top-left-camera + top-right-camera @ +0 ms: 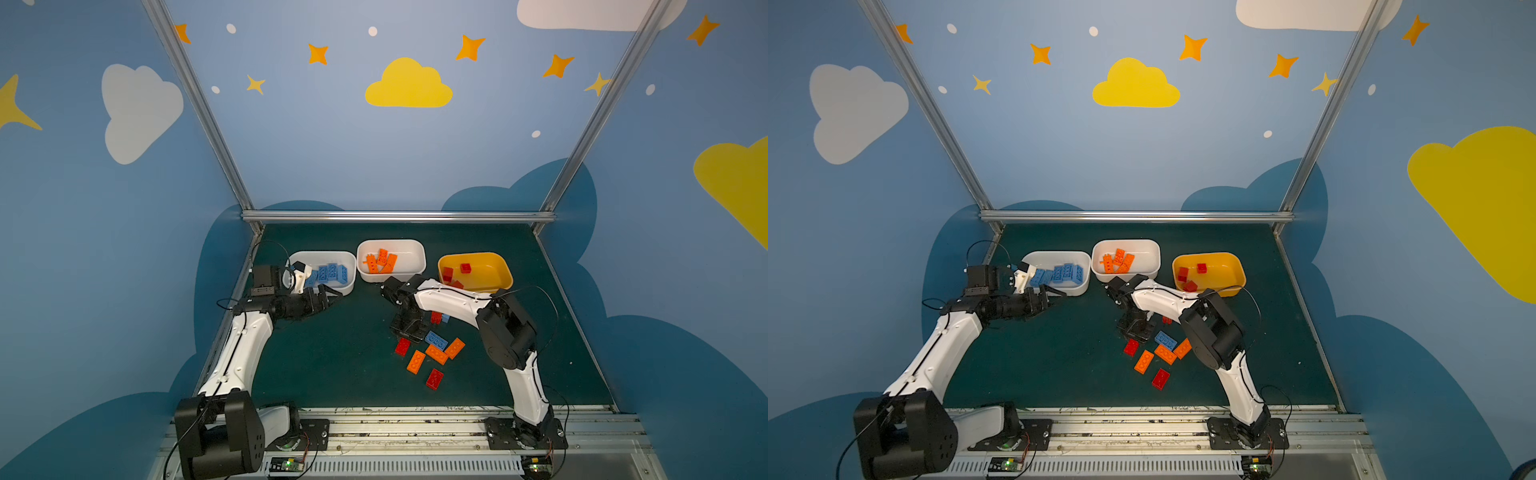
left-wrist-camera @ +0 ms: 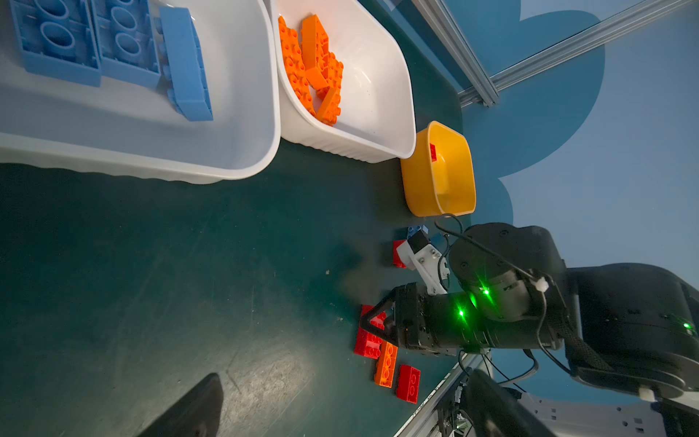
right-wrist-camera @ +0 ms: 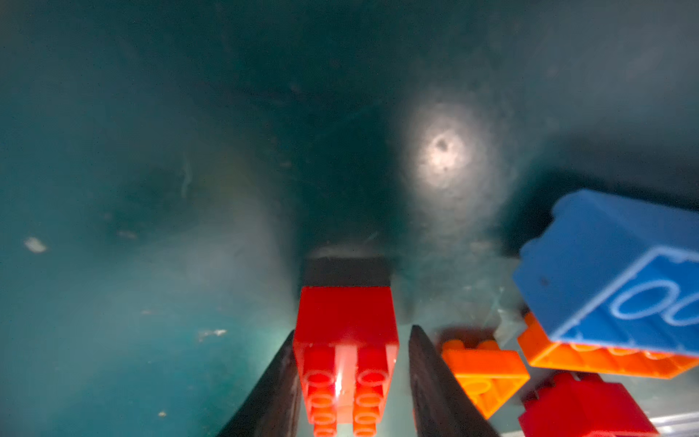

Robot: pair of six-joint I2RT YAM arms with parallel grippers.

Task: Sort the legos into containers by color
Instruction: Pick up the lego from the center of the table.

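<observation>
- Right gripper (image 3: 353,330) straddled a red brick (image 3: 345,314) on the mat (image 3: 151,189), fingers partly open, apparently not yet clamped; it belonged in the yellow tub (image 1: 496,282).
- Left gripper (image 1: 332,300) hung wide open, empty, beside the blue-brick tub (image 1: 324,252).
- In both top views the right arm (image 1: 449,299) covered the grasp itself.
</observation>
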